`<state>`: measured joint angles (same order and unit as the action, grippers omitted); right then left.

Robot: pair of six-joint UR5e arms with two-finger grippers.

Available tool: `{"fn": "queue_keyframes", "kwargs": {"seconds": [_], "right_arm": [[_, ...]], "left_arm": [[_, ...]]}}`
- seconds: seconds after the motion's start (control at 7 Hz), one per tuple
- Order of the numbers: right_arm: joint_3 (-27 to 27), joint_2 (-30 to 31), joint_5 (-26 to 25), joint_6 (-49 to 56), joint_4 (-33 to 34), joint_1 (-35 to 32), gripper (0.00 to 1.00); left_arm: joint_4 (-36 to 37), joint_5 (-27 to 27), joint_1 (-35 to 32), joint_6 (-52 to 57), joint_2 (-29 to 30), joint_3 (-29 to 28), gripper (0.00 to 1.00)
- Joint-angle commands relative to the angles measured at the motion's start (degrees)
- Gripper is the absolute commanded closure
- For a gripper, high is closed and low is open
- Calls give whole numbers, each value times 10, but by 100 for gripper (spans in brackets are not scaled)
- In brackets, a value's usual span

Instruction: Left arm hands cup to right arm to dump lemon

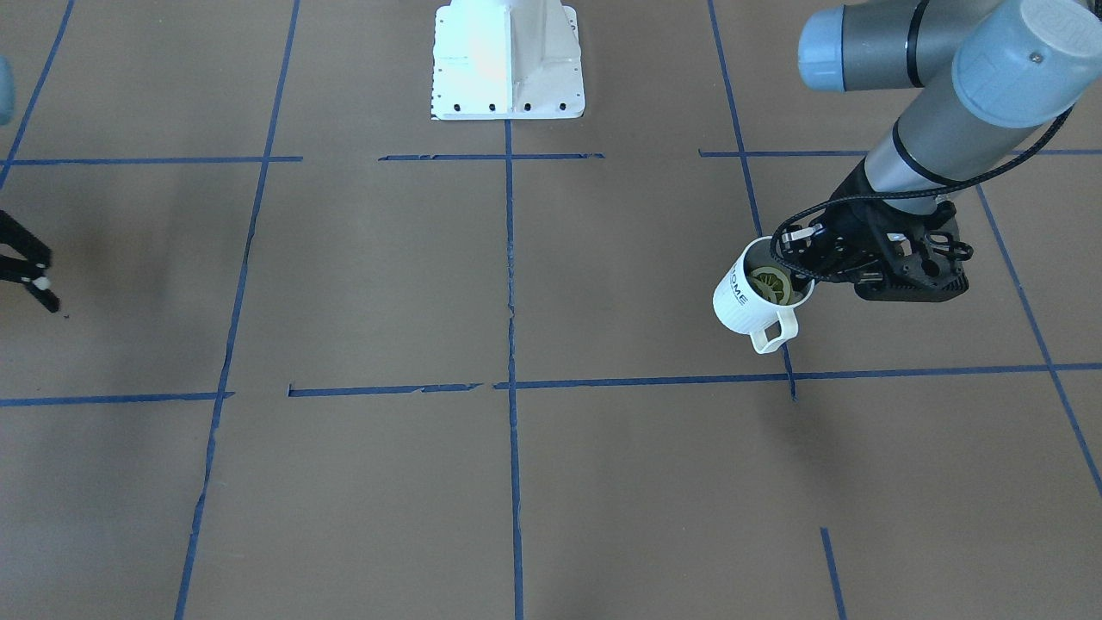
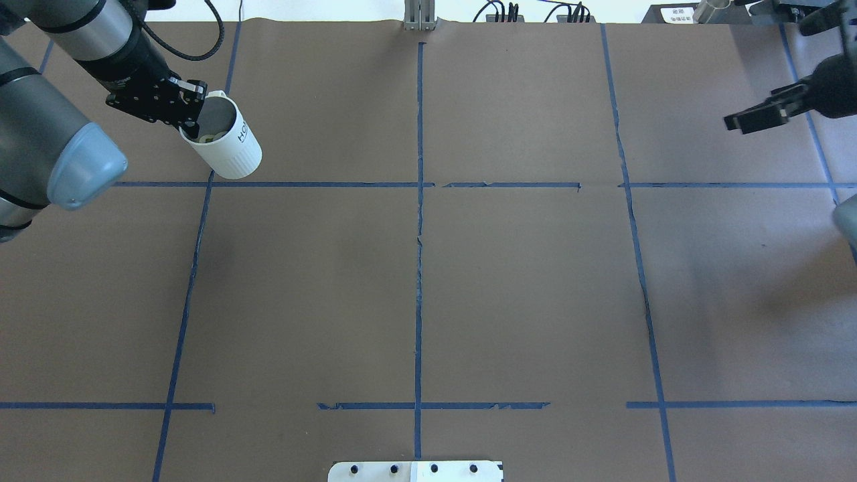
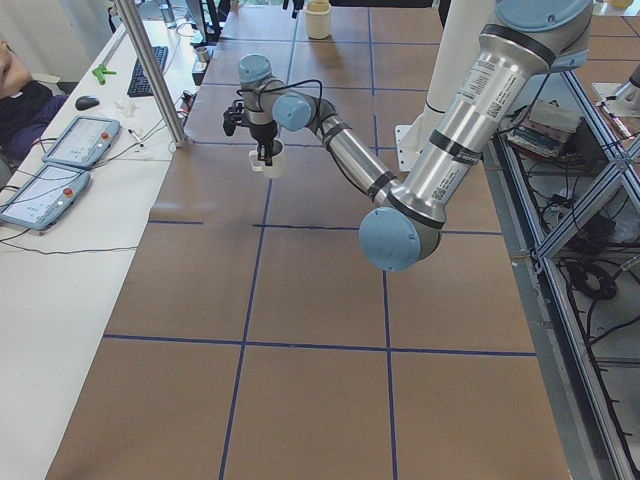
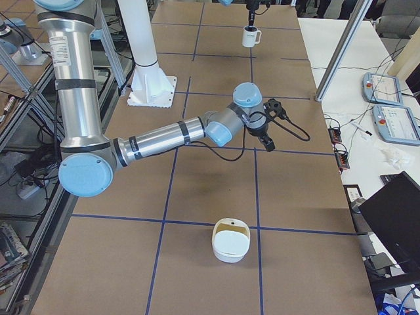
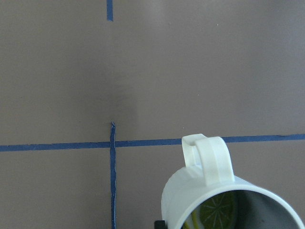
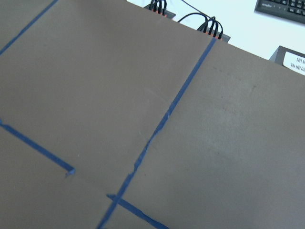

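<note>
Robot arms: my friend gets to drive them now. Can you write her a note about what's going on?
Left gripper: shut on the rim of the cup. The cup is tilted and looks lifted off the table.
Right gripper: open and empty, far across the table.
Lemon: inside the cup.
Done: cup picked up.
Left to do: bring the grippers together, pass the cup to the right gripper, then tip the lemon out.

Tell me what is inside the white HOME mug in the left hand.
A yellow-green lemon slice lies inside the mug, against its grey inner wall. One finger of the left hand reaches over the rim. The mug's floor beneath the slice is covered.
</note>
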<state>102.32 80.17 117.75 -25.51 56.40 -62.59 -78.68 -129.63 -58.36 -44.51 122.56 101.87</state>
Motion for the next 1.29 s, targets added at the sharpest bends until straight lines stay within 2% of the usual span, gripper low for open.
{"fn": "queue_keyframes", "kwargs": {"seconds": [0.0,0.14,0.43,0.71,0.86,1.14], "right_arm": [[-50,-96,-109,-162,-25,113,0],[-52,-122,-166,-183,-25,151,4],[-63,-185,-377,-236,-17,282,1],[-59,-197,-441,-231,-22,338,0],[-58,-198,-507,-227,-23,379,0],[-58,-215,-603,-228,-23,438,0]], "left_arm": [[7,0,3,-29,40,-31,100],[8,-1,9,-36,59,-47,100],[7,-3,12,-49,96,-79,100],[12,-3,27,-78,150,-118,100],[17,-3,27,-78,177,-139,100],[18,-3,56,-76,215,-145,100]]}}
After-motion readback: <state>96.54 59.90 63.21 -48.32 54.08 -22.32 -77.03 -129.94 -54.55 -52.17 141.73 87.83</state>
